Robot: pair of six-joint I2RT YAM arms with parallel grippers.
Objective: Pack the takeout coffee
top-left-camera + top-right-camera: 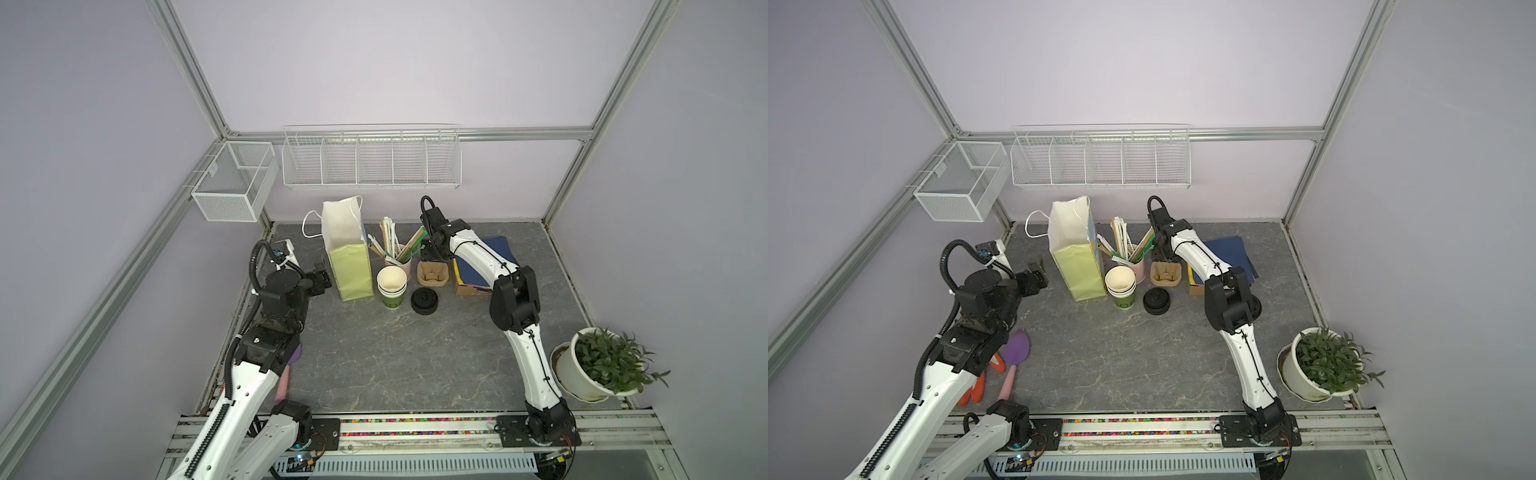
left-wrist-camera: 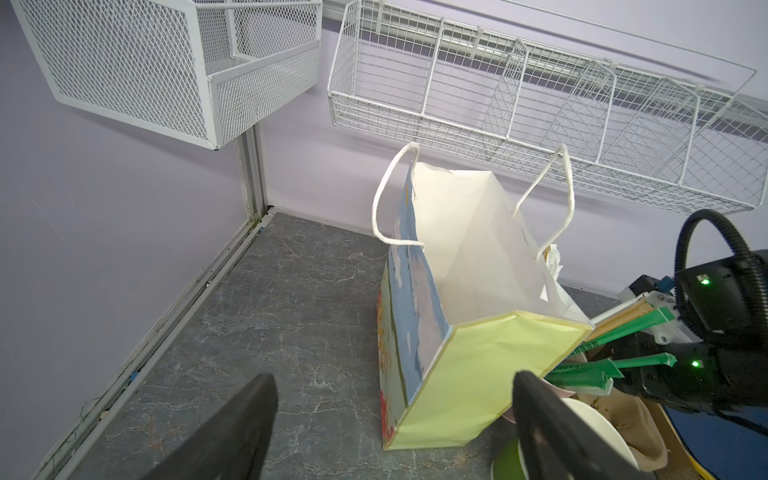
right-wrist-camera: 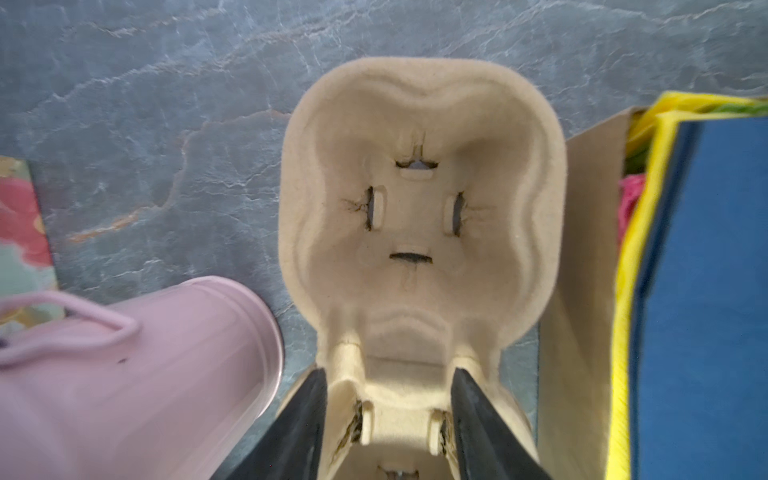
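Step (judged): securing carrier | right gripper (image 3: 388, 372) astride pulp carrier (image 3: 419, 208) waist, cannot tell if clamped | left gripper (image 2: 392, 376) spread, empty, beside paper bag (image 2: 478, 361) | takeout coffee: no capped cup visible; cup stack (image 1: 391, 291), lid stack (image 1: 424, 300) separate | next: confirm grip, lift level.

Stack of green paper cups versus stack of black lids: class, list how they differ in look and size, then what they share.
Colour: the stack of green paper cups is green outside, cream inside; the stack of black lids is black throughout.
Height: the cups stand taller; the lids sit low.
Top: the cups show an open mouth; the lids a closed top.
Shared: both are round stacks standing on the grey table.
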